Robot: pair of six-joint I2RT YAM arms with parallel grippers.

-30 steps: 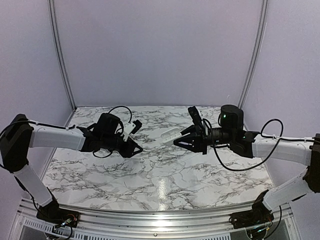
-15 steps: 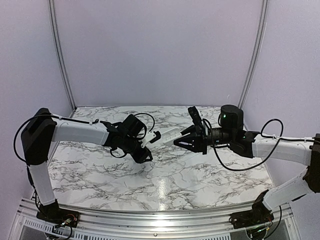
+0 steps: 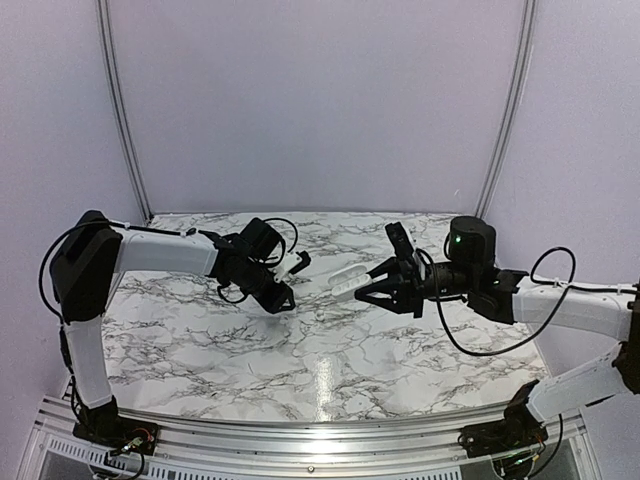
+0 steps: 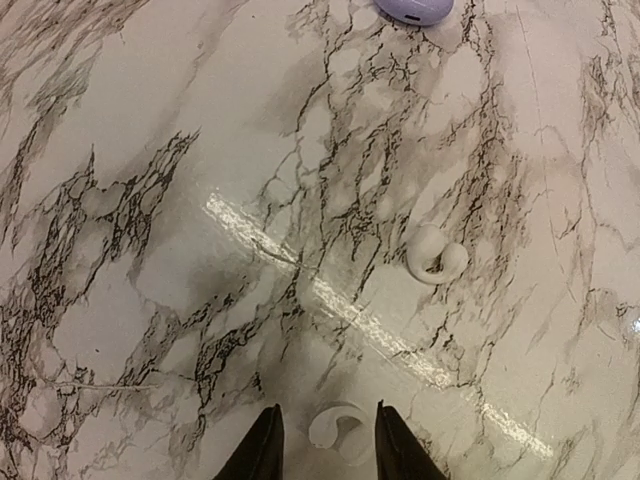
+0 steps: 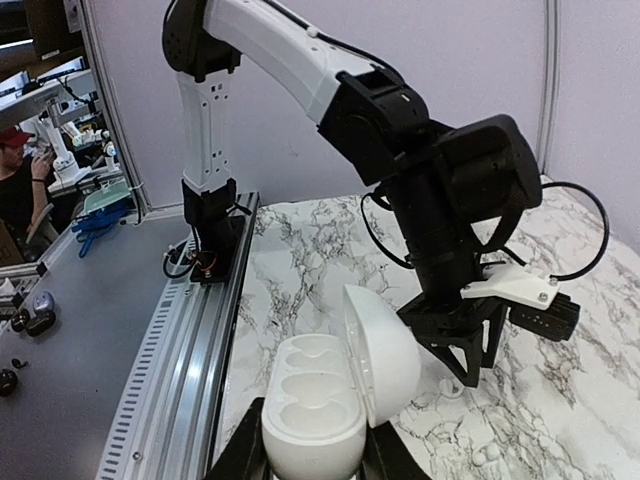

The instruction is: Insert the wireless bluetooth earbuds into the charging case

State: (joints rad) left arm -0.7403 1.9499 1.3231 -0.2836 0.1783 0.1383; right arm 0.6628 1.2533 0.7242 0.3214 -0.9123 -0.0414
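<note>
A whitish earbud (image 4: 340,432) lies on the marble table between the fingertips of my left gripper (image 4: 327,420), which is open and low over it. A second whitish earbud (image 4: 435,255) lies further off. My right gripper (image 5: 315,462) is shut on an open white charging case (image 5: 312,408), its lid (image 5: 385,350) hinged up and its moulded wells empty. In the top view the case (image 3: 345,282) is held above mid-table by the right gripper (image 3: 362,290), and the left gripper (image 3: 282,300) points down just left of it. From the right wrist view, the left gripper (image 5: 470,355) hangs over an earbud (image 5: 451,386).
A lilac case (image 4: 415,8) lies at the far edge of the left wrist view. Metal rails (image 3: 300,440) run along the table's near edge; plain walls enclose the back and sides.
My left arm has swung in from the left toward mid-table and lowered over the whitish earbud. My right gripper has shifted slightly right and down with the open case.
</note>
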